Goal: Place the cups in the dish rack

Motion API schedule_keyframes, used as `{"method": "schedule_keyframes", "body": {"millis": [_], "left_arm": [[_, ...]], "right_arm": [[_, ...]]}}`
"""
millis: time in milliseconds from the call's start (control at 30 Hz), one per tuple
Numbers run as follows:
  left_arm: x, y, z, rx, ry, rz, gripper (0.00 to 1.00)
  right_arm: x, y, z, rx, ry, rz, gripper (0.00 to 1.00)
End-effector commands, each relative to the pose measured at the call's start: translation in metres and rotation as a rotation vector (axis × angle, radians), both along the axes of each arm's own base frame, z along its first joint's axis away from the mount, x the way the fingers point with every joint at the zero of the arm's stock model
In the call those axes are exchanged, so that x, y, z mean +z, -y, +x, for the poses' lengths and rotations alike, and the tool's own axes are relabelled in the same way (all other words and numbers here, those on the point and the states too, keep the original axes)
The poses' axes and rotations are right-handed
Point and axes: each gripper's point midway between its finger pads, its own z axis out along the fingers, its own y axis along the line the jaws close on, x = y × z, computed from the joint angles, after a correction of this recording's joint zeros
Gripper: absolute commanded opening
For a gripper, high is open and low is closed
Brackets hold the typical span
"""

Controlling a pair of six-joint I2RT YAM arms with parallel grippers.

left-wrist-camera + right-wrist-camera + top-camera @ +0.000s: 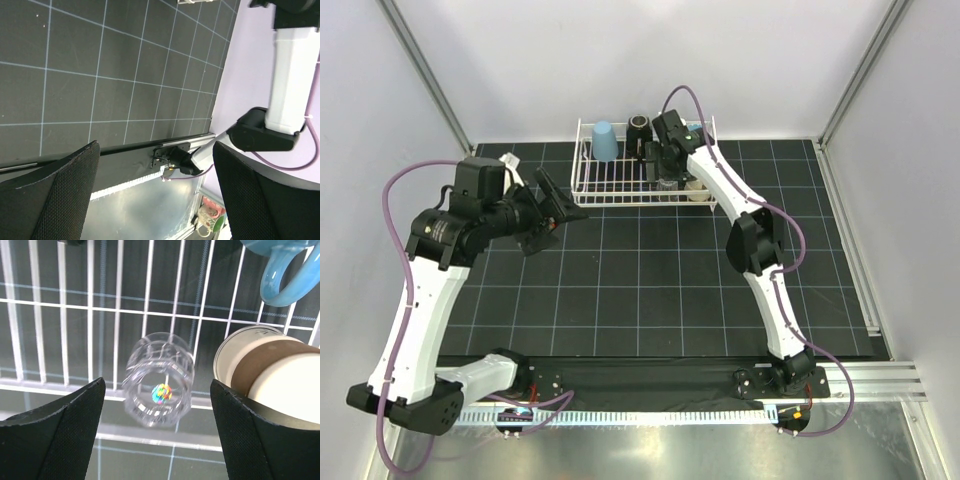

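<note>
Right gripper: released, fingers spread wide, nothing clamped. Hangs over the right half of the dish rack, pointing down at the tiny clear glass.

Glass: upside down on the white wire floor near the rack's front rail. See-through, faceted wall, rainbow glint at the base. Apart from both fingers as far as visible.

Just right of it, tan cup: cream rim, brown band, at the rack's front right corner. Behind that, teal mug: glossy, loop handle in view, body mostly cut off by the frame.

Far left in the rack, light blue tumbler; beside it, black cup.

Left gripper: also released and empty, above the dark grid mat, off the rack's near-left corner.
</note>
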Motion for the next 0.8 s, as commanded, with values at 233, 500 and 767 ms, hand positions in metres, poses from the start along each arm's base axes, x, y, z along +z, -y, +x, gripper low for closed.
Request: {"method": "schedule_keyframes", "body": {"millis": [233, 500, 767], "left_arm": [[-0.013, 0.009, 0.008, -0.070, 0.012, -0.001, 0.91], [-0.042, 0.022, 0.011, -0.141, 0.033, 0.041, 0.93], [-0.050, 0.050, 0.021, -0.223, 0.093, 0.038, 0.95]], "right_arm": [[0.162, -0.001, -0.040, 0.084, 0.241, 0.161, 0.99], [0.185, 0.044, -0.114, 0.047, 0.233, 0.157, 1.00], [0.147, 0.090, -0.210, -0.040, 0.204, 0.235, 1.00]]}}
